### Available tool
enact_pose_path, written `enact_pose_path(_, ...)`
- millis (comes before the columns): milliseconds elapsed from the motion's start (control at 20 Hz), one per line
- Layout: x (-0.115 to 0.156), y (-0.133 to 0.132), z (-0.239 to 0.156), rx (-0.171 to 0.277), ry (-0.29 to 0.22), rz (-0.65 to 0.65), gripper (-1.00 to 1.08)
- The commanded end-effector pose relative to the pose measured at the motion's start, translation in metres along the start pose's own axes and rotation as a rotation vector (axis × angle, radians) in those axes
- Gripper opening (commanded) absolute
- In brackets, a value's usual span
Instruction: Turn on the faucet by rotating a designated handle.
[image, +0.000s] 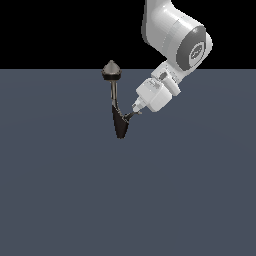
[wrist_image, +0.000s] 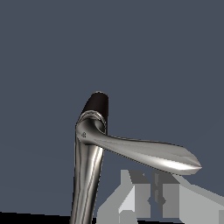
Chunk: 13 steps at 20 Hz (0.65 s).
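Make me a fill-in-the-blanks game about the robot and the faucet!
1. The robot's hand reaches for the faucet's thin ____.
2. The faucet has a cap shaped like a ____.
3. In the exterior view, the arm comes from the faucet's ____ side.

Missing words: handle, cone, right

Exterior view sits well back, facing the faucet (image: 117, 102) and arm level-on. Wrist view hugs close behind the hand (wrist_image: 153, 199), sharing only faucet and handle (wrist_image: 148, 152).
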<state>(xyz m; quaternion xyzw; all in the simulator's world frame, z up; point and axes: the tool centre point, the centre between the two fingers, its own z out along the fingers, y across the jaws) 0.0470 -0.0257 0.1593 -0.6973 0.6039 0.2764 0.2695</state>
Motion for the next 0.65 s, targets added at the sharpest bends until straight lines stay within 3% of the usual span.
enact_pose_path(0,0.019,0.002,0.001,-0.001,0.004,0.018,-1.0)
enact_pose_path(600,0.07,-0.002,0.002,-0.005,0.007,0.045,-1.0)
